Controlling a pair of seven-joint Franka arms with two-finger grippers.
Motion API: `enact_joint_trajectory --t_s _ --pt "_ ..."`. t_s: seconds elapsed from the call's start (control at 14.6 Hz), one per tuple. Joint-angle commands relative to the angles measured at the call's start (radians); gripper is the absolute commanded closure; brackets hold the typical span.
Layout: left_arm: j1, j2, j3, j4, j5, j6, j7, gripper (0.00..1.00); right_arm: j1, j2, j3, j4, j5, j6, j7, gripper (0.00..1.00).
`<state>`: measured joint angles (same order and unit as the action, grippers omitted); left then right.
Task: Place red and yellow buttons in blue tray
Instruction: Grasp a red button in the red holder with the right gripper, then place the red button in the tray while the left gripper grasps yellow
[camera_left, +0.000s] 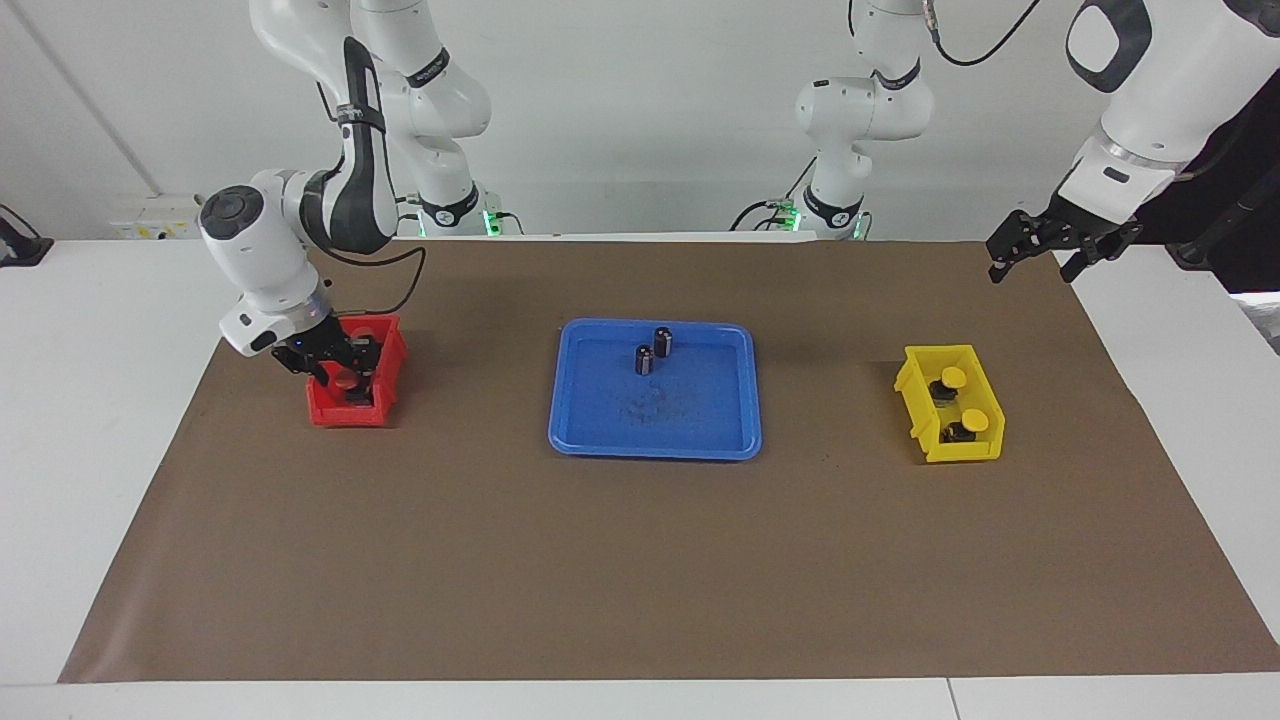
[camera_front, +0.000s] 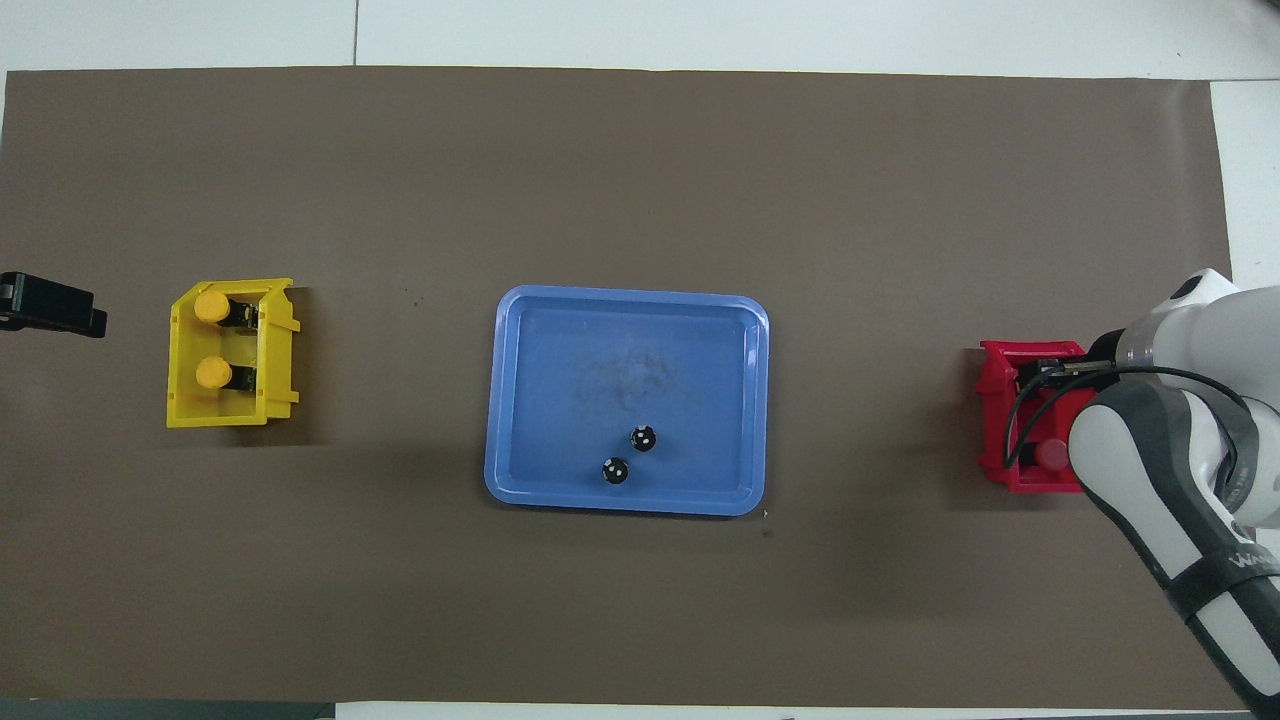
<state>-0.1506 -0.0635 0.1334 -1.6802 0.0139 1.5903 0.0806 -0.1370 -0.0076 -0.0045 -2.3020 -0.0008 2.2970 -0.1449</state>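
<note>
Fingers of the right gripper (camera_left: 350, 372) reach down inside the red bin (camera_left: 392, 352), straddling a red button (camera_left: 344, 381); whether they have closed on it I cannot tell, since the hand and bin wall hide the tips. In the overhead view the right arm covers most of that bin, and only 1 red cap (camera_front: 1050, 453) shows at the end nearer the robots. A second red cap seems to sit deeper in the bin in the facing view, partly hidden. The bin's walls are close around the hand, so a lift likely has to go straight up before any sideways travel, or the bin may drag along.

The left gripper (camera_left: 1040, 250) hangs in the air over the mat's edge at the left arm's end, fingers spread and holding nothing; this arm waits. Below it, the yellow bin (camera_left: 912, 395) holds 2 yellow buttons (camera_left: 955, 377), lying with caps toward the open side.

The blue tray (camera_left: 590, 430) sits mid-table between the 2 bins, well apart from each. No button is in it yet. 2 dark cylinders (camera_left: 654, 351) stand upright near its rim on the robots' side, so the part farther from the robots is the free room for setting buttons down. The mat between bins and tray offers an unobstructed path for either arm.
</note>
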Motion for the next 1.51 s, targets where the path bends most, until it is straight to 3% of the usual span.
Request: enact_joint_trajectory --t_s 0.0,0.14,0.21,0.41,0.62,0.75,0.96,1.03,1.16,1.3,1.44 --pt "0.0 -0.004 0.003 0.005 -0.005 -0.015 0.002 0.0 -0.015 -0.029 0.006 -0.036 -0.004 0.028 -0.028 0.51" --pt "-0.001 -0.004 0.003 0.005 -0.005 -0.01 0.002 0.0 -0.019 -0.025 0.006 -0.025 -0.005 0.027 -0.035 0.76" --pt "-0.001 -0.002 0.003 0.005 -0.005 -0.01 0.001 0.0 -0.02 -0.02 0.006 -0.014 -0.007 0.019 -0.036 0.83" --pt "0.006 -0.015 0.005 -0.035 -0.005 0.046 -0.015 0.0 -0.02 0.014 0.006 0.119 -0.051 -0.112 -0.035 0.84" --pt "0.008 -0.042 0.003 -0.209 -0.003 0.253 -0.004 0.0 0.008 0.047 0.015 0.333 -0.051 -0.339 -0.022 0.84" --pt "0.013 0.01 0.003 -0.248 -0.005 0.325 0.005 0.03 0.103 0.058 0.017 0.453 -0.042 -0.45 0.072 0.84" --pt "0.011 0.083 0.002 -0.312 -0.005 0.46 0.007 0.2 0.29 0.153 0.017 0.678 -0.022 -0.568 0.311 0.84" --pt "0.013 0.103 0.002 -0.322 -0.005 0.499 0.007 0.26 0.353 0.179 0.017 0.722 0.001 -0.555 0.415 0.84" --pt "0.014 0.158 0.002 -0.309 -0.005 0.568 0.005 0.28 0.458 0.211 0.017 0.725 0.06 -0.452 0.584 0.84" --pt "0.016 0.183 0.003 -0.306 -0.009 0.612 0.005 0.29 0.603 0.283 0.017 0.736 0.047 -0.374 0.73 0.84" --pt "0.035 0.195 0.002 -0.311 -0.009 0.616 0.007 0.29 0.675 0.345 0.015 0.734 0.0 -0.337 0.803 0.84"
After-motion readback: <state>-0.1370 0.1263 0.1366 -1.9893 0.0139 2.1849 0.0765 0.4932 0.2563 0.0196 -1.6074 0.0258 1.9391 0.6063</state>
